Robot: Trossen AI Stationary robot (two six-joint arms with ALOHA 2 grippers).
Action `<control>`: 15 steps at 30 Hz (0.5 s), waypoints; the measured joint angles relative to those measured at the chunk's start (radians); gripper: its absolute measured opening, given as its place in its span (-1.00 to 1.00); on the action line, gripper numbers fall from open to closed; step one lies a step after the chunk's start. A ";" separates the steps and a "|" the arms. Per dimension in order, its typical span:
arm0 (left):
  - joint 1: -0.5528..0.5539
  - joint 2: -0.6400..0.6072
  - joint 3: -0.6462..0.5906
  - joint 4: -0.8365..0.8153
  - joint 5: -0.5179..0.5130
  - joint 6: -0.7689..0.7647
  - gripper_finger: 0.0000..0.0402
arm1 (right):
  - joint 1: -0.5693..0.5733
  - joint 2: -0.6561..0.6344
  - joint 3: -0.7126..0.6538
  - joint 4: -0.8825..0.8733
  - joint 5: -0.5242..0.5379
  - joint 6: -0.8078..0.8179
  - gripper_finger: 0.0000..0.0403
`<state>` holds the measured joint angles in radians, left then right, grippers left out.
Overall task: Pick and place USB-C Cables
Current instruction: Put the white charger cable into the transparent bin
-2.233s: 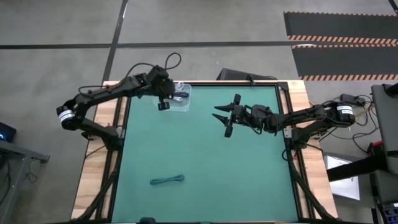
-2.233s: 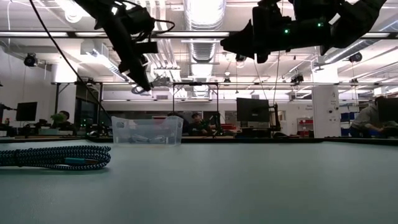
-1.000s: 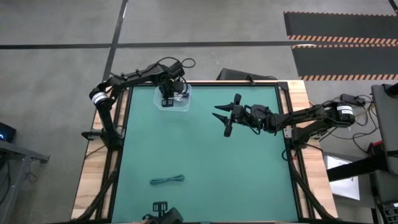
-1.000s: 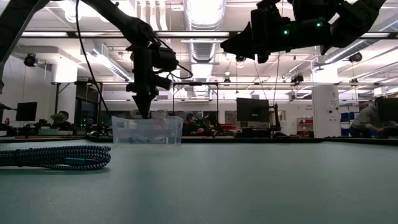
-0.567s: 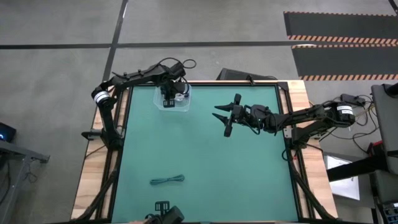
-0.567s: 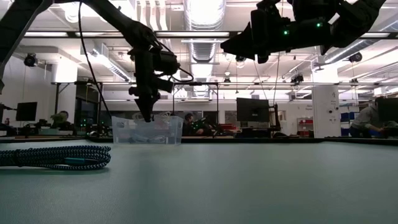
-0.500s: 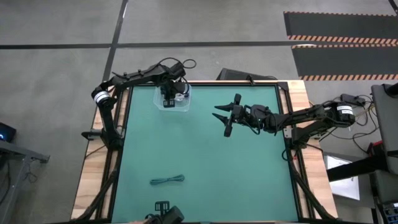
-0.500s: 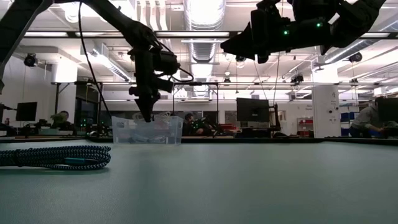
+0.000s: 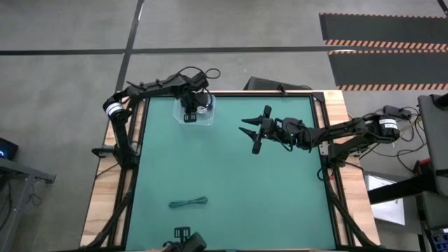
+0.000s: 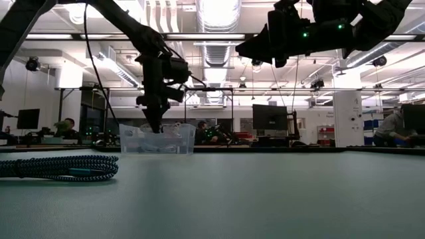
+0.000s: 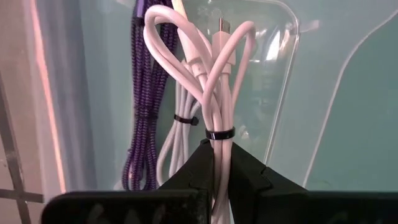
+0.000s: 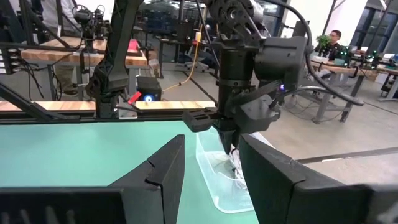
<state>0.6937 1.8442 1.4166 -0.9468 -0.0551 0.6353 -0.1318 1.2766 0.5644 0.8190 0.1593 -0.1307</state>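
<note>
**Left gripper over the bin with a white cable**

Your left gripper (image 11: 216, 163) is pinched shut on a white USB-C cable (image 11: 214, 74), gripping the bundle just below its black tie. It hangs point-down over the clear plastic bin (image 9: 195, 112) at the far left of the green table (image 9: 231, 175), its tips about level with the bin's rim in the low view. Inside the bin you have another white cable (image 11: 177, 124) and a dark braided cable (image 11: 142, 93), lying side by side. The teal-green cable (image 9: 188, 203) lies alone on the mat near the front edge, well apart from the bin. Your right gripper (image 9: 251, 133) hovers above the table's far middle, fingers partly open, holding nothing.
</note>
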 joint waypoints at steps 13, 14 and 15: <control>0.000 0.000 -0.043 0.063 -0.001 0.003 -0.95 | 0.000 0.000 0.000 -0.009 -0.001 0.015 -0.29; 0.000 0.000 -0.043 0.063 -0.001 0.006 -0.95 | 0.000 0.000 0.000 -0.008 -0.001 0.015 -0.29; 0.000 0.000 -0.043 0.065 -0.001 0.008 -0.95 | 0.000 0.000 0.000 -0.008 -0.001 0.015 -0.29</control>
<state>0.6937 1.8442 1.3739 -0.8820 -0.0564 0.6430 -0.1318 1.2770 0.5644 0.8108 0.1585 -0.1154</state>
